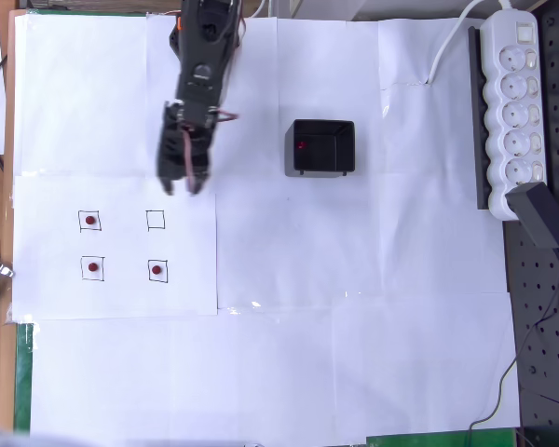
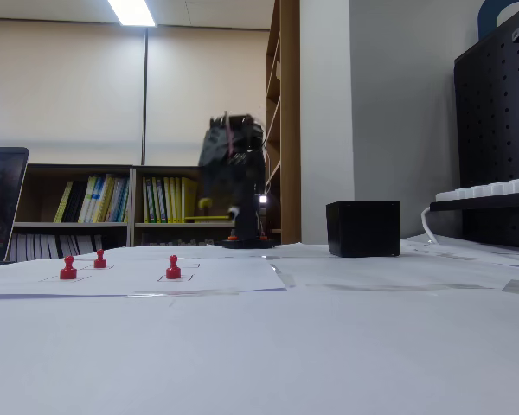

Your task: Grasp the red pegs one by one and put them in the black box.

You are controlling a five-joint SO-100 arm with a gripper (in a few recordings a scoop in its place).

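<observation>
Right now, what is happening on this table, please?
A black robot arm is sorting tiny dark-red round pegs into a small square black plastic box. One peg already lies inside it. Three pegs stand in printed squares on the white paper; one square is empty. The claw hangs near that square, carrying nothing.

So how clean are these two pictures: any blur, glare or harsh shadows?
Overhead view: even, bright light on the white paper, soft shadows, red pegs sharp. Fixed view: the arm's hand is smeared and dark against the lit wall; the ceiling lamp blows out.
</observation>
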